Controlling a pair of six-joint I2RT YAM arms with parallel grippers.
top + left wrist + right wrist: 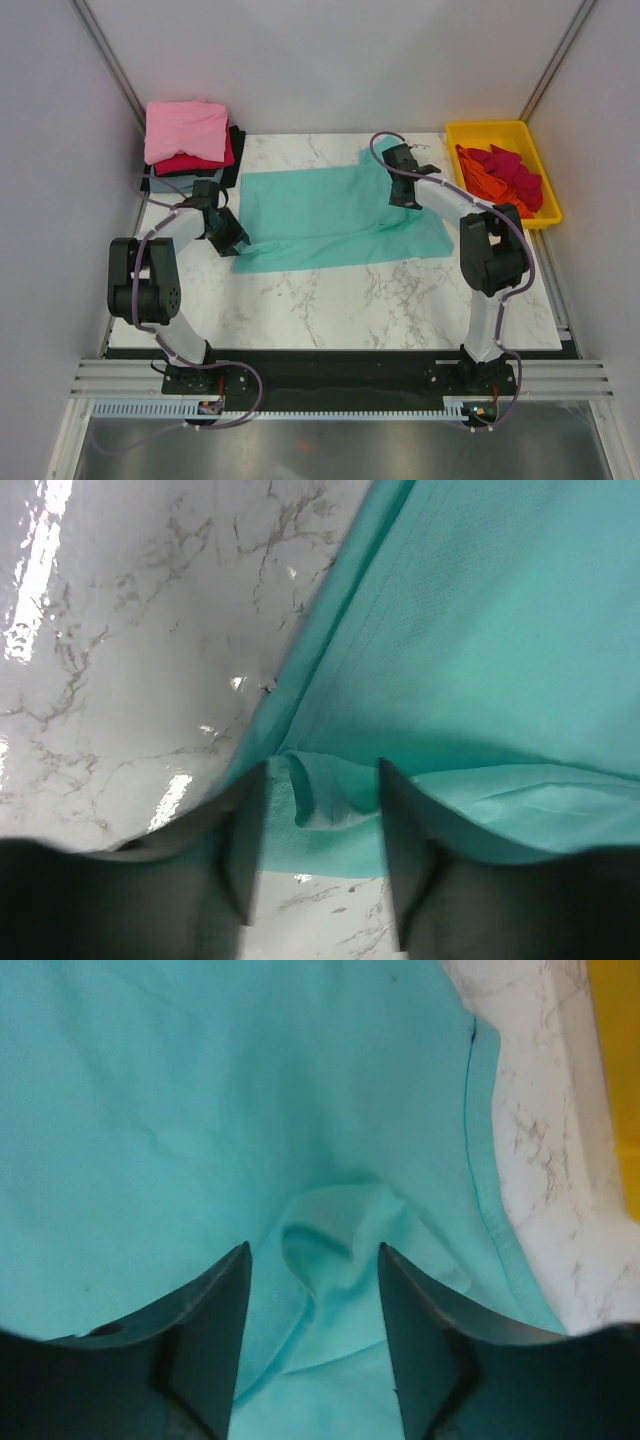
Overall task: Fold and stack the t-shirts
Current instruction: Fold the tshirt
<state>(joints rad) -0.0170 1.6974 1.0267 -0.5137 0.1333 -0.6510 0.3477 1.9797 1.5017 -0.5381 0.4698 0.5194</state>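
Both end effectors (pixel 315 865) (pixel 313 1345) seemingly opening over teal t-shirt (pixel 330 220) folds — fingertips cut off

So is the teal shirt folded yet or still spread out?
Mostly spread: the teal shirt lies flat across the table, with each gripper opening over some loose cloth, left gripper and right gripper.

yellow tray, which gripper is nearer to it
Right. The right gripper is on the teal shirt at its far right edge, just left of the yellow tray. The left gripper is across the table, at the shirt's left edge.
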